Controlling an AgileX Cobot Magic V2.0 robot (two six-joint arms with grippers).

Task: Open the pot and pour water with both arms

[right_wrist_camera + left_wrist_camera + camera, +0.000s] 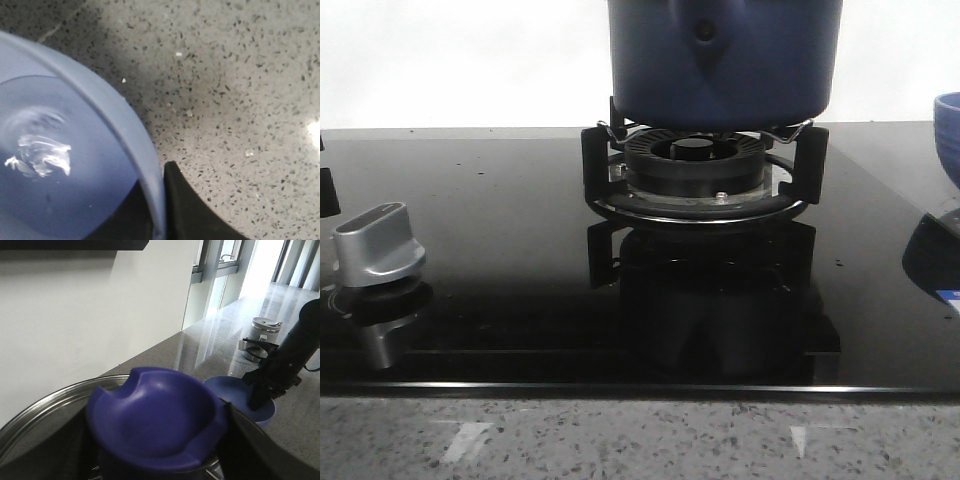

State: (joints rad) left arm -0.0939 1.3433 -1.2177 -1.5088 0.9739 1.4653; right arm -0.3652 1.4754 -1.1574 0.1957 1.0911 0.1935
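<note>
Pot (725,60): one, seated on the single burner ring (695,160).
Bowl (55,165): one, blue.
Knob (378,245): one.
Right gripper (159,205): clamped across bowl rim.
Left gripper: jaw state cannot be told.

The pot (725,60) is cut off by the front view's top edge, its rim and lid out of sight. A blue bowl (949,130) is cropped at that view's right edge. In the left wrist view a blurred blue knob (157,420) hides part of the pot's steel rim (45,405). In the right wrist view the right pincer (162,220) shows only dark fingers (187,210) straddling the bowl's wall; its grip cannot be told.
</note>
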